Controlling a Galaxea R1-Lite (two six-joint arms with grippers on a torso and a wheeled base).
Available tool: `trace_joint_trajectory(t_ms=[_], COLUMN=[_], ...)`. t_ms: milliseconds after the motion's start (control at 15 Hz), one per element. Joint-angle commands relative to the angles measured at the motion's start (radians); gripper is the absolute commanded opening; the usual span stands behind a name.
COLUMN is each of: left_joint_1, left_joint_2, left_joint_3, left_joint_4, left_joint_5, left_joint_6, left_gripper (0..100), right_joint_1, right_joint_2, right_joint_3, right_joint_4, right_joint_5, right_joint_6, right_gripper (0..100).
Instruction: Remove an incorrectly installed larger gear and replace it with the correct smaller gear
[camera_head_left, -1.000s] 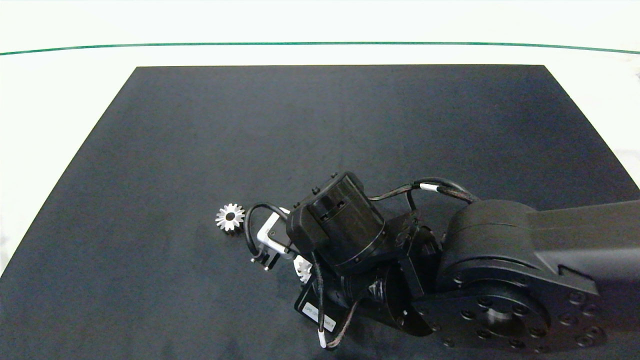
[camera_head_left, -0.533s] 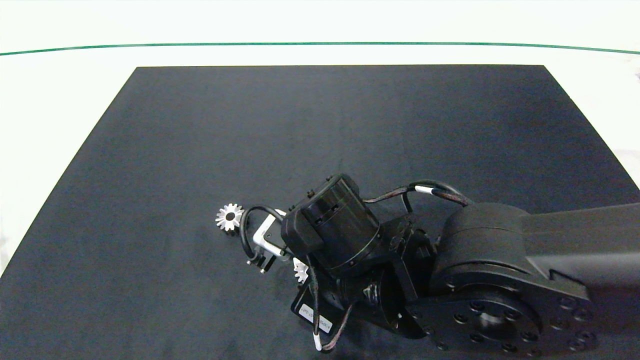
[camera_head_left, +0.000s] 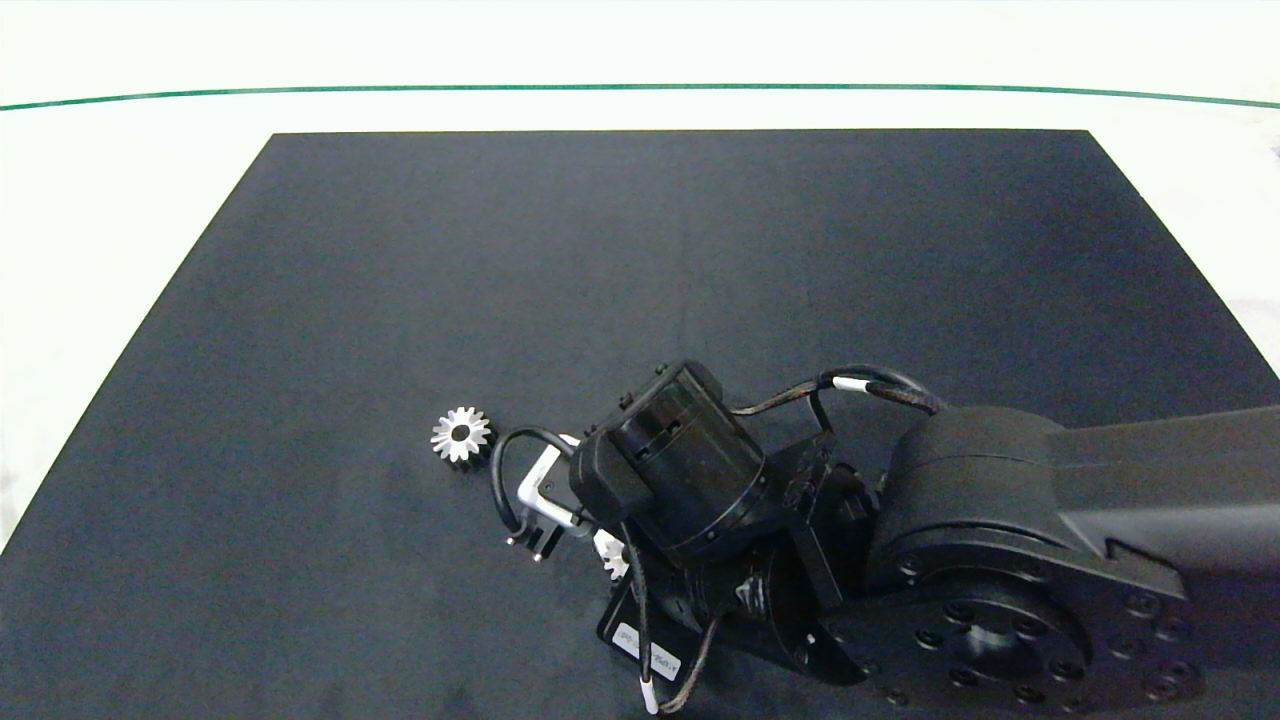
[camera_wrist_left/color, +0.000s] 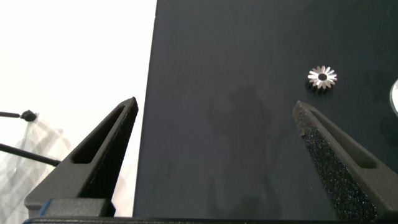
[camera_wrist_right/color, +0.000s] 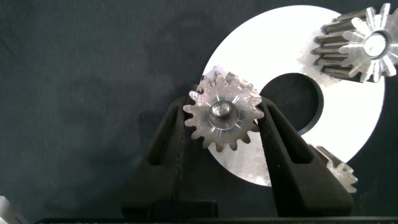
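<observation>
Now the right gripper (camera_wrist_right/color: 221, 121) pinches a blunt-toothed gear (camera_wrist_right/color: 222, 118) on a pin at the disc's (camera_wrist_right/color: 348, 115) rim, while the spread left gripper (camera_wrist_left/color: 214, 134) hovers apart, the larger gear (camera_head_left: 461, 436) lying on the mat (camera_head_left: 640, 270).

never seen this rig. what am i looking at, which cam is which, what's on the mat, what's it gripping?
A two-armed robot over a black mat. The head view looks down from above; each wrist view looks along that arm's own two fingers. The right gripper, reaching in from the right, has its fingers on either side of a blunt-toothed gear sitting on a silver disc, beside a sharp-toothed one; a third peeks out at the disc's edge. The left gripper hangs open above the mat edge. A spiky gear lies loose on the mat.
</observation>
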Motion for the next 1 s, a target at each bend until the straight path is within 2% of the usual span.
trace_joint_trajectory(t_ms=[67, 333, 400, 867, 933, 1000], left_joint_1=[0.002, 0.004, 0.004, 0.005, 0.005, 0.005], left_joint_2=[-0.007, -0.009, -0.009, -0.015, -0.018, -0.018], left_joint_3=[0.019, 0.019, 0.021, 0.021, 0.021, 0.019], left_joint_4=[0.002, 0.002, 0.002, 0.002, 0.002, 0.002], left_joint_5=[0.002, 0.002, 0.002, 0.003, 0.003, 0.006], left_joint_6=[0.001, 0.001, 0.001, 0.0, 0.0, 0.0], left_gripper=[100, 100, 100, 100, 100, 100], right_joint_1=[-0.003, -0.003, -0.003, -0.001, -0.003, -0.006], right_joint_2=[-0.001, -0.003, -0.001, -0.029, -0.051, -0.081], right_joint_3=[-0.004, -0.001, -0.003, -0.004, -0.004, -0.003], right_joint_4=[-0.001, -0.002, -0.001, -0.001, -0.001, -0.001], right_joint_5=[-0.003, -0.003, -0.003, -0.003, -0.007, -0.034], right_joint_6=[0.0, 0.0, 0.001, 0.006, 0.008, 0.014], right_gripper=[28, 28, 100, 100, 100, 100])
